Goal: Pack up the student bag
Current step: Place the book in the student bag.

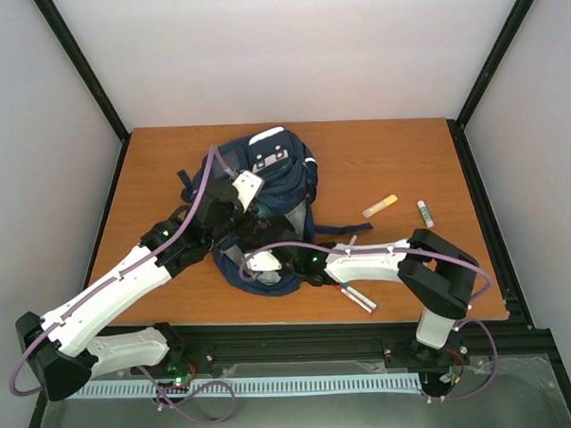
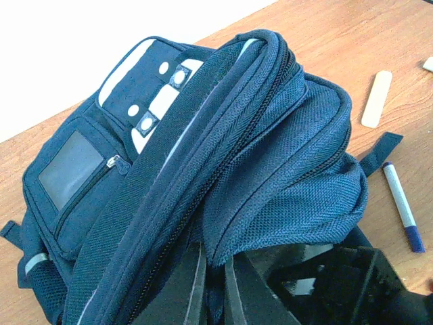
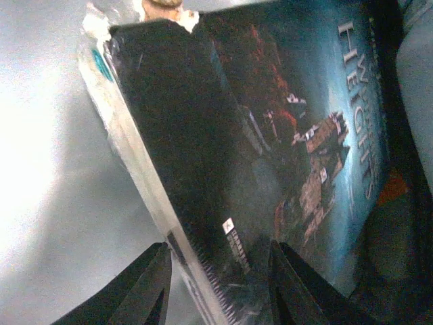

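Navy fabric of the backpack [image 1: 274, 172] lies in a heap at the middle of the wooden table [image 1: 169, 162], its white label toward the far side. The left arm stretches from the near-left corner, its forearm slanting up and right to the backpack's left side. There the left gripper [image 2: 215, 261] is pressed together on a fold of the fabric by the zip. The right arm is folded, with its elbow out by the near-right edge and its forearm lying low and leftward to the backpack's near end. The right gripper [image 3: 218, 247] is part open over a dark-covered book [image 3: 284, 135]. A marker [image 1: 357, 297] lies just beside that forearm.
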